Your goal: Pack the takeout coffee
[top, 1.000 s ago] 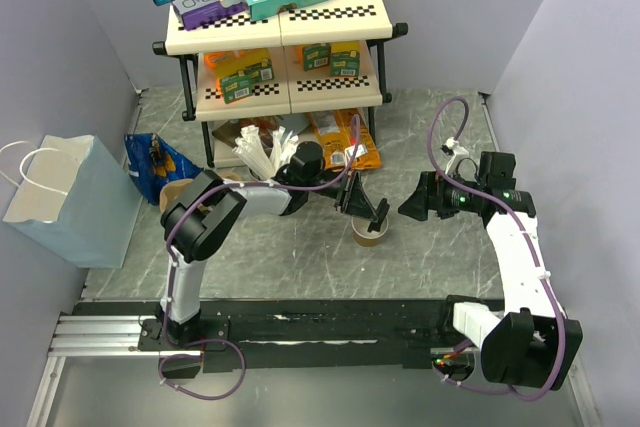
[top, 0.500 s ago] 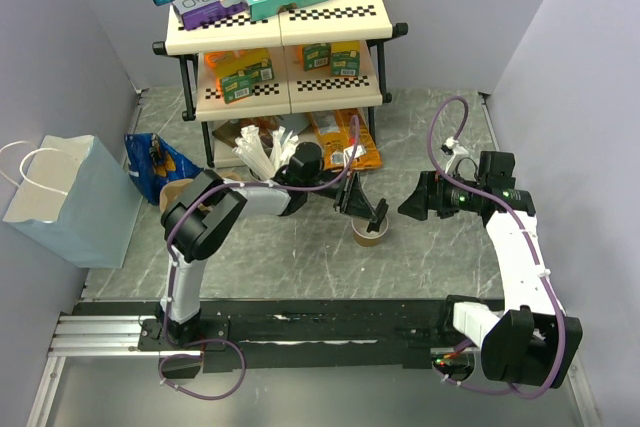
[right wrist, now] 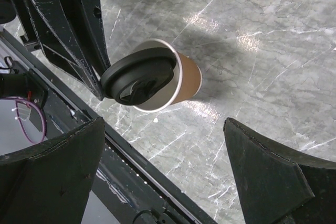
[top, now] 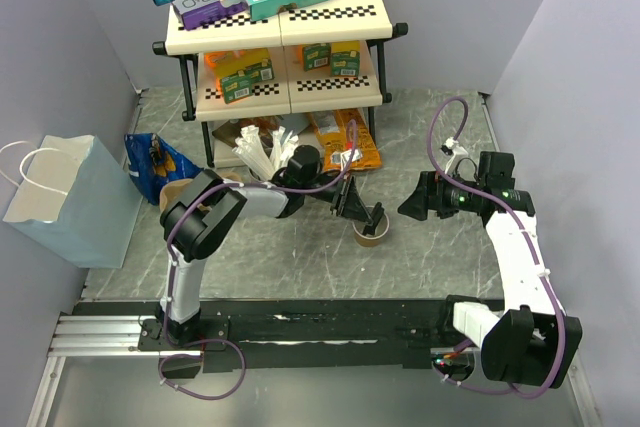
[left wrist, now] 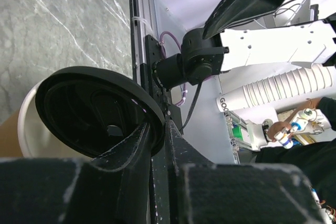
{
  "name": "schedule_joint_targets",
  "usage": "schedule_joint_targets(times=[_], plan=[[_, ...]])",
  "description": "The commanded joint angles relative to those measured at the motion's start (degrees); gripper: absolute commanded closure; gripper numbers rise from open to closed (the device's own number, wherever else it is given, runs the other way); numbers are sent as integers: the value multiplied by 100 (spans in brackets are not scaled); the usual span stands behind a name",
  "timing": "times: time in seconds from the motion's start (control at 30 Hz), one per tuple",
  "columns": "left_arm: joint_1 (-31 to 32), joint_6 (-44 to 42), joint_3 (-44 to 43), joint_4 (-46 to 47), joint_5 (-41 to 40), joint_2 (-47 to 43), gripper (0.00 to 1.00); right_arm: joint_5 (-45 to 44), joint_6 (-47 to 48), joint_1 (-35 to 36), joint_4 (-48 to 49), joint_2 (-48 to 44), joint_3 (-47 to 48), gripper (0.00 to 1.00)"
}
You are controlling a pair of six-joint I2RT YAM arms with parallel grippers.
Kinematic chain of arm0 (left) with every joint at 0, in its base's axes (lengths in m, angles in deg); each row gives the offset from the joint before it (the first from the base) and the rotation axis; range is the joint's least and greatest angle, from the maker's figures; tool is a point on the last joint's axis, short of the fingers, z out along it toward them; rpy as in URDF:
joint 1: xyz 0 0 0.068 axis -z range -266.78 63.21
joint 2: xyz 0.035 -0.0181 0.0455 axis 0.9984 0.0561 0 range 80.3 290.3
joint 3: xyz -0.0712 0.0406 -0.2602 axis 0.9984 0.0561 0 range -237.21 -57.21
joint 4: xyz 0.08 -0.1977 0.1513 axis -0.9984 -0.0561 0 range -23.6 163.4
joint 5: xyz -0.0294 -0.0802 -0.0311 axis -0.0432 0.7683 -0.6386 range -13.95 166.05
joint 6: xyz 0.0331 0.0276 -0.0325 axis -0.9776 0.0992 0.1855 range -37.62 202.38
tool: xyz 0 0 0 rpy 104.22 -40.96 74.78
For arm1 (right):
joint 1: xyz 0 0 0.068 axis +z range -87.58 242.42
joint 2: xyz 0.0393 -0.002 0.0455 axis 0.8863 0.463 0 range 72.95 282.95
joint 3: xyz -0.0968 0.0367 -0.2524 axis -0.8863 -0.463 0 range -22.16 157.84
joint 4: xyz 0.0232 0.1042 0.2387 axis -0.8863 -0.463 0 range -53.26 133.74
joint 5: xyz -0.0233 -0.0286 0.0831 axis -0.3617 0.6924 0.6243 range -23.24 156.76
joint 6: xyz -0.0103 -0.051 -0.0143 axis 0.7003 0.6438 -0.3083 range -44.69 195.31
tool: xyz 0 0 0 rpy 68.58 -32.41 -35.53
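Note:
The tan kraft paper cup point(top: 372, 235) stands open on the marble floor at the middle; it also shows in the right wrist view point(right wrist: 184, 80). My left gripper point(top: 372, 215) is shut on the rim of the round black lid point(right wrist: 137, 76), holding it tilted over the cup's mouth. In the left wrist view the lid point(left wrist: 97, 109) is pinched between my fingers point(left wrist: 137, 150), with the cup's pale rim point(left wrist: 26, 124) behind it. My right gripper point(top: 408, 207) is open and empty, just right of the cup, pointing at it.
A two-shelf rack point(top: 285, 47) with boxes and snacks stands at the back. White sticks point(top: 262, 152) lie in front of it. A brown pulp carrier point(top: 175, 194) and a light blue paper bag point(top: 70, 197) are at the left.
My left gripper with the lid has shifted slightly left and down over the cup. The right arm has not moved.

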Motion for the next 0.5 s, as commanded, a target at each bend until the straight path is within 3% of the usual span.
schedule_joint_targets(times=[0.0, 0.2, 0.47], plan=[[-40, -217, 61, 5, 19, -199, 79, 114, 21, -17, 192, -20, -10, 0], [-119, -252, 35, -83, 45, -269, 72, 123, 4, -17, 175, 15, 52, 0], [-295, -384, 79, -276, -8, -383, 71, 132, -23, -26, 209, 42, 52, 0]])
